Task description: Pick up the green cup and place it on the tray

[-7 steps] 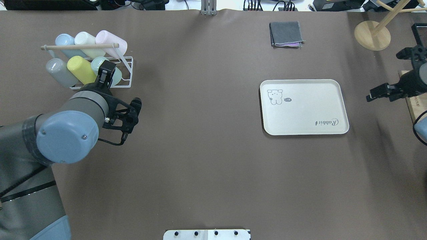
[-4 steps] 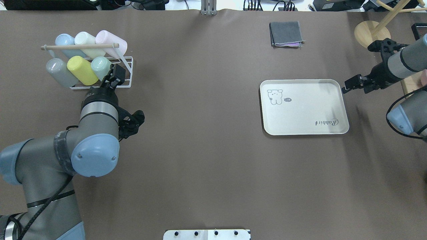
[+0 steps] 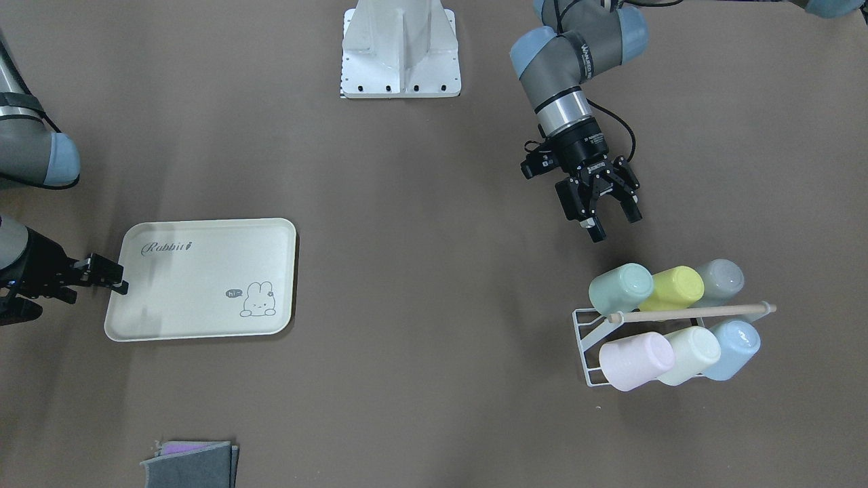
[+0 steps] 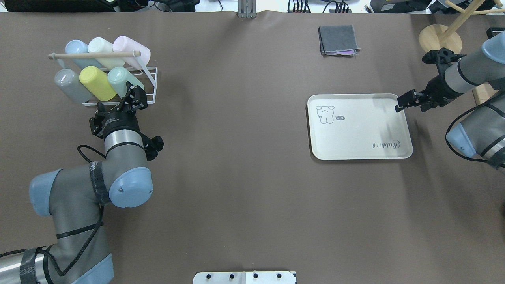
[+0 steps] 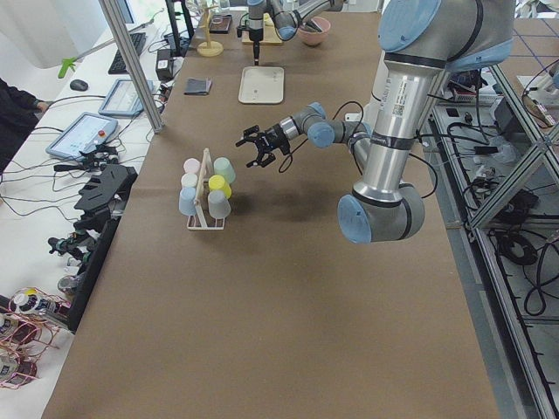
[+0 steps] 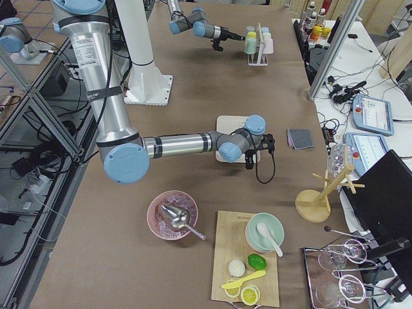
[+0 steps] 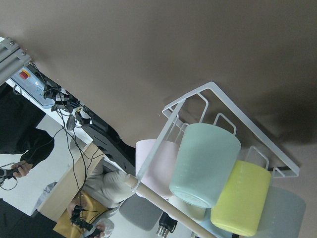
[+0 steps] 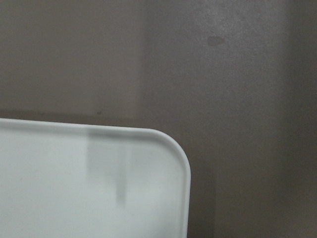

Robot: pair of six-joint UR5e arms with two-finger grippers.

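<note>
The green cup lies tilted on the white wire rack, rightmost in its near row beside a yellow-green cup. It also shows in the front view and fills the left wrist view. My left gripper is open and empty, just short of the cup's rim and pointing at it; the front view shows its spread fingers. The cream tray lies at mid right, bare. My right gripper hovers at the tray's far right corner, fingers open, holding nothing.
Several other pastel cups sit on the rack under a wooden rod. A folded grey cloth and a wooden stand are at the far edge. A cutting board and bowls lie nearer than the tray in the right side view.
My left arm came down and turned towards the green cup, and its gripper now points at the cup from the near side. My right gripper moved inward to the tray's far right corner.
</note>
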